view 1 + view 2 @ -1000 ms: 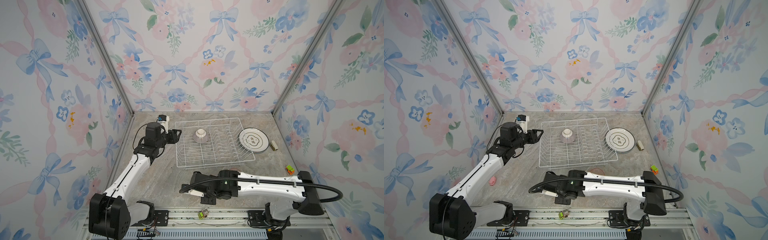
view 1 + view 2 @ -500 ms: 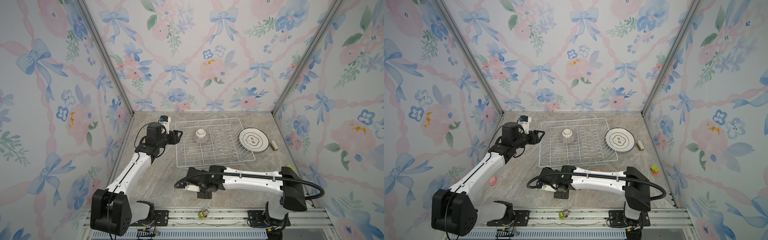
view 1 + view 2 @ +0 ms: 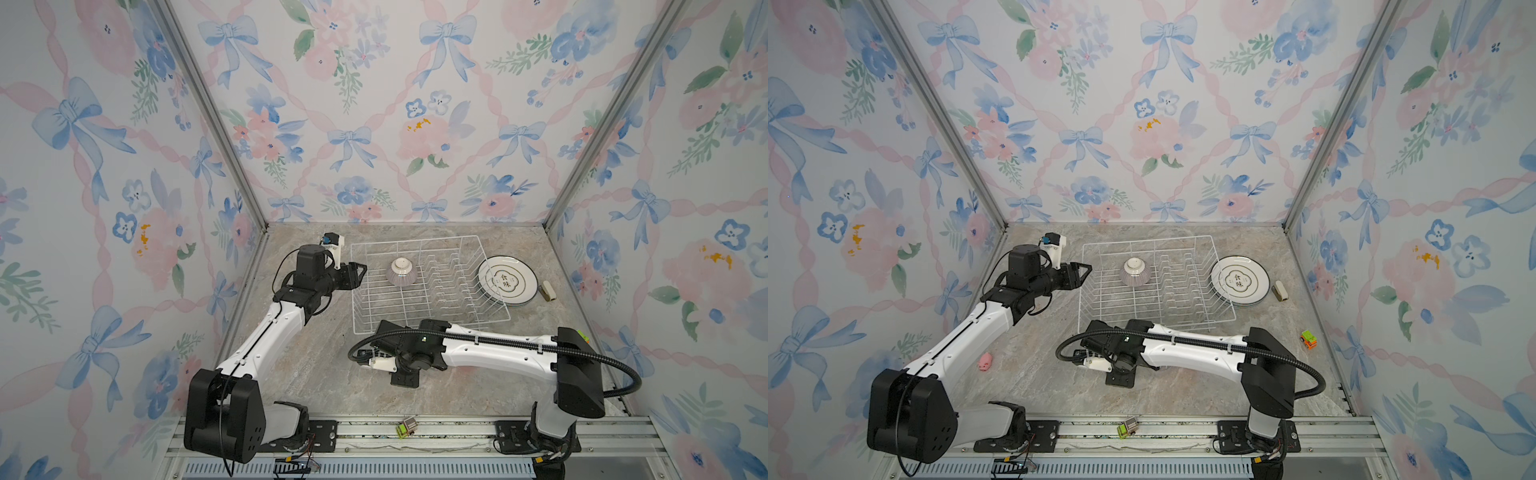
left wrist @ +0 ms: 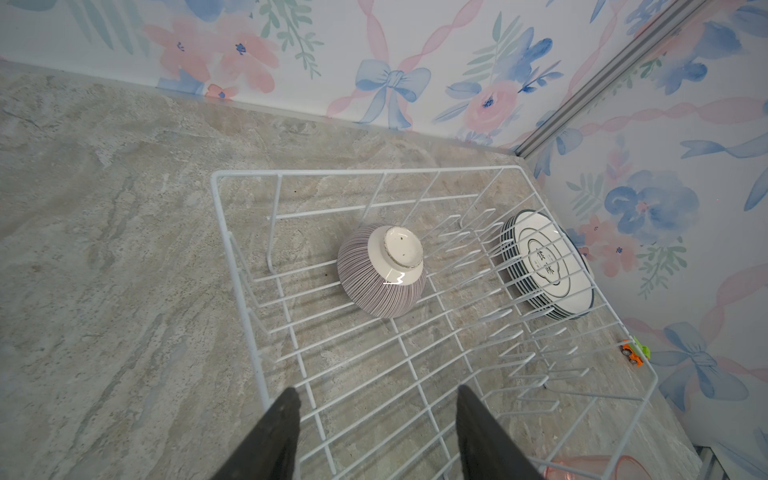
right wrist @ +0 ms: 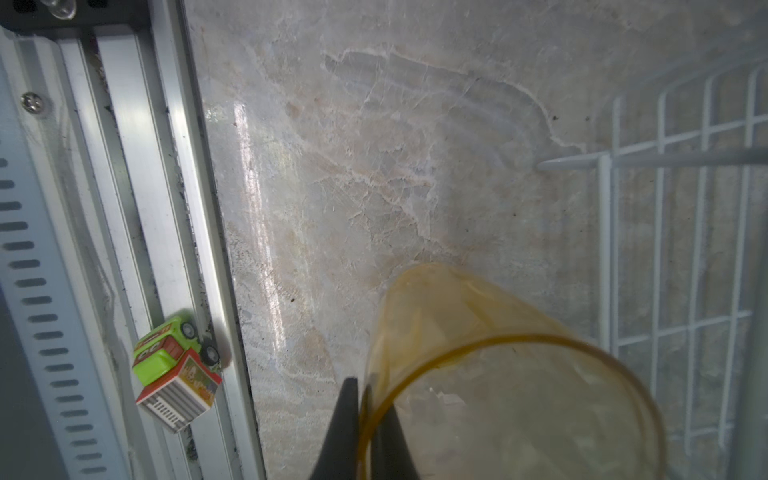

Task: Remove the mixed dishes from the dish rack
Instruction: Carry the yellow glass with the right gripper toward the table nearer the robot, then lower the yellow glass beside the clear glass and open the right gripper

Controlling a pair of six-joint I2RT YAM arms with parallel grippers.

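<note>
I keep the dish rack (image 3: pixel 376 305) as my reference; it stands toward the back of the worktop (image 3: pixel 324 374). In the rack's left half the purplish ribbed bowl (image 3: pixel 401 272) sits upside down on the wires, with its white foot up. The upright prongs to its right are bare.

My left hand (image 3: pixel 360 271) hovers at the rack's left wall, level with the bowl. Its fingers (image 4: pixel 282 424) stand moderately apart with nothing between them, just above the rim wire.

A stack of white plates (image 3: pixel 506 280) with dark rim lines and lettering in the middle lies just outside the rack's right wall. I cannot tell whether it touches the wire.

My right hand (image 5: pixel 365 390) is low, in front of the rack's front-left corner. It is pinched on the wall of the yellow tumbler (image 5: pixel 478 353) at the mouth, one finger inside and one outside. The tumbler's base points down at the worktop, but I cannot tell whether it rests there. In both top views the arm hides it.

The pink tumbler (image 4: pixel 590 467) shows only part of its rim, outside the rack's front side.

A green toy truck (image 5: pixel 174 370) lies on the aluminium rail (image 5: pixel 137 208), well in front of the rack. A pink pig toy (image 3: pixel 985 361) lies well off its front-left corner, and a green-and-orange toy car (image 3: pixel 1308 338) off its front-right corner.
</note>
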